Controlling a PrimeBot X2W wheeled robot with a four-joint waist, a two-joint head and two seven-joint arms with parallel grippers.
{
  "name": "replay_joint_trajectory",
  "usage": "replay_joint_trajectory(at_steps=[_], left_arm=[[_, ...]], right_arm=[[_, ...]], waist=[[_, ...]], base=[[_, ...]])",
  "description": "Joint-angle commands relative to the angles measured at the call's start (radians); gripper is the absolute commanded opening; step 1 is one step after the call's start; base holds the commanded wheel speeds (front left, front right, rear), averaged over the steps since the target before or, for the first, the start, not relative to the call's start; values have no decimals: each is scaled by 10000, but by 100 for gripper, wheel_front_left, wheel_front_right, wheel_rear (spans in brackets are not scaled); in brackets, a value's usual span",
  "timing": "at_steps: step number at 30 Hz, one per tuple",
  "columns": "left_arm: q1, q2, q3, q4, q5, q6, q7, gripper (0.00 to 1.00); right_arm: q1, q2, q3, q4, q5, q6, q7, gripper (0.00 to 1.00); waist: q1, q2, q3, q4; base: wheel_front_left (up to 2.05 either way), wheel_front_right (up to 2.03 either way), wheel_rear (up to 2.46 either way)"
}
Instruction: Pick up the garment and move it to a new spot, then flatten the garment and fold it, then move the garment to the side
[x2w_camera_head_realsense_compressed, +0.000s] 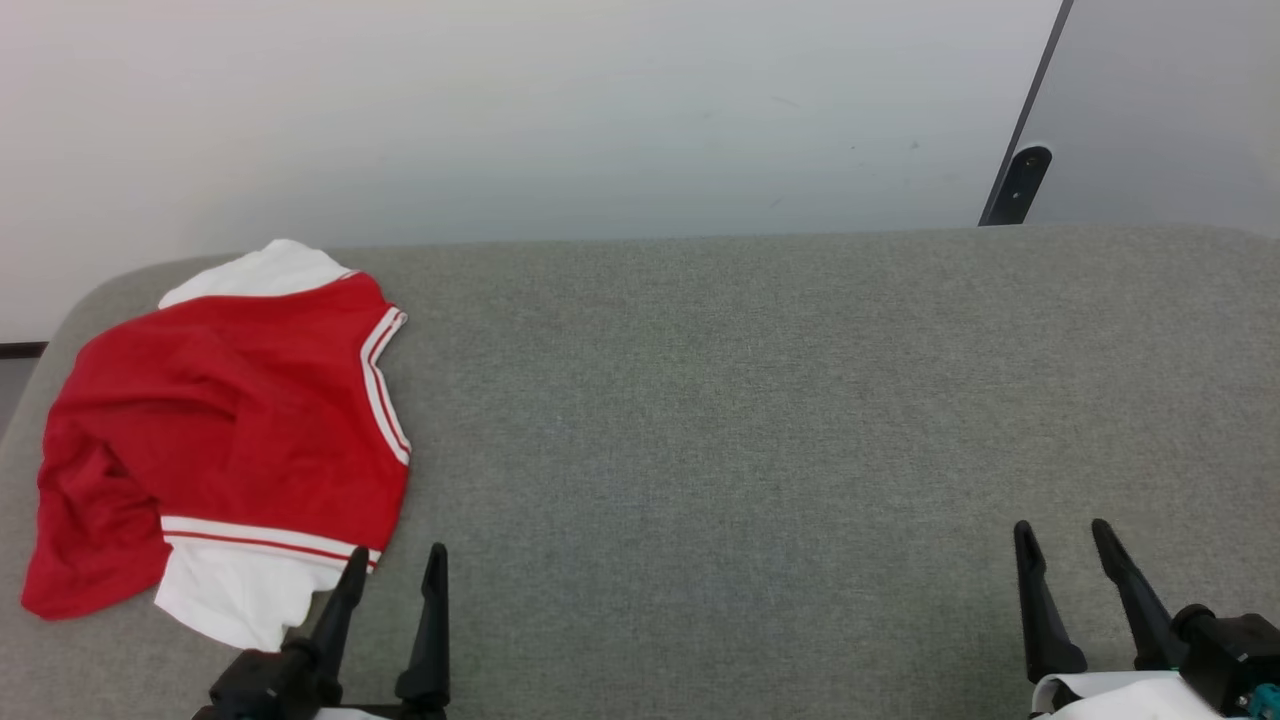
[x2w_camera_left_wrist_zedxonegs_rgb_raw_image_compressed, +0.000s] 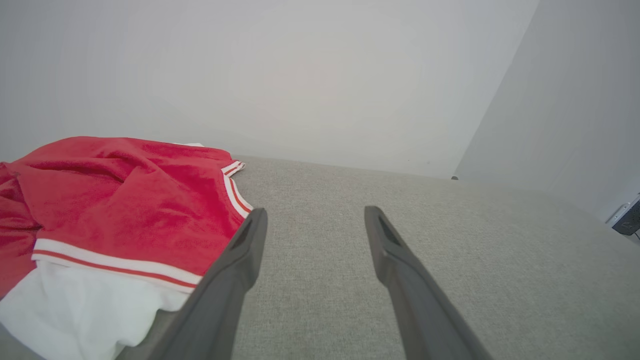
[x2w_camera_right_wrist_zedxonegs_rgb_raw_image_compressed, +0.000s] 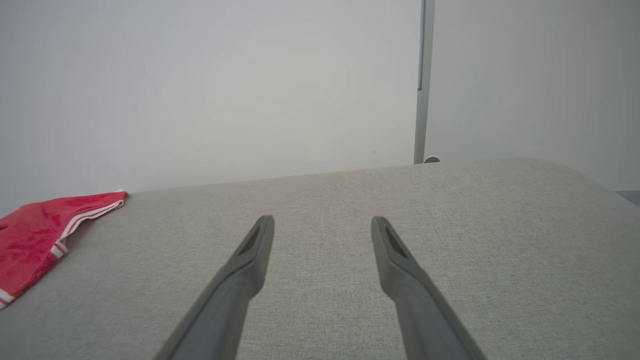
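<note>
Lying crumpled at the table's (x2w_camera_head_realsense_compressed: 750, 400) left end, the garment (x2w_camera_head_realsense_compressed: 220, 420) awaits pickup, the first step by my reading. The left gripper (x2w_camera_head_realsense_compressed: 395, 553) and right gripper (x2w_camera_head_realsense_compressed: 1061, 527) hold their jaws wide and empty (the left just beside a white sleeve (x2w_camera_head_realsense_compressed: 235, 595)). Next: reach over, pinch cloth. The table is grey fabric, pale walls (x2w_camera_head_realsense_compressed: 600, 120) behind.

The garment (x2w_camera_head_realsense_compressed: 230, 420), a bright red short-sleeved shirt with white sleeves and red-striped white bands, lies rumpled and loosely folded at the left end of a grey fabric surface (x2w_camera_head_realsense_compressed: 750, 400), one white sleeve at its near side, the other at its far side.
</note>
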Motion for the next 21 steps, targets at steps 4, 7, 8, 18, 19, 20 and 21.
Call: replay_joint_trajectory(at_steps=[4, 7, 8, 18, 19, 20, 21], left_arm=[[73, 10, 54, -101, 355, 18, -144, 100], [130, -6, 78, -61, 458, 11, -201, 100], [149, -10, 72, -52, 523, 8, -223, 100], [325, -34, 85, -50, 989, -17, -388, 100], [348, -41, 106, -29, 959, -20, -411, 100], [368, -46, 117, -19, 929, -22, -420, 100], [380, -50, 104, -23, 994, -25, -426, 100]], right_arm=[[112, -20, -193, -161, -432, 0, -134, 100], [191, -21, -297, -185, -613, 0, -209, 100], [209, -21, -334, -188, -611, 0, -233, 100], [302, -22, -445, -102, -901, 0, -498, 100], [311, -22, -444, -92, -961, 0, -528, 100], [326, -23, -437, -87, -1013, 0, -549, 100], [337, -21, -425, -82, -1057, 0, -580, 100]], waist=[[0, 0, -9, 7], [0, 0, -40, 6], [0, 0, -50, 7], [0, 0, -121, 23], [0, 0, -129, 24], [0, 0, -136, 26], [0, 0, -143, 26]], base=[[0, 0, 0], [0, 0, 0], [0, 0, 0], [0, 0, 0], [0, 0, 0], [0, 0, 0], [0, 0, 0]])
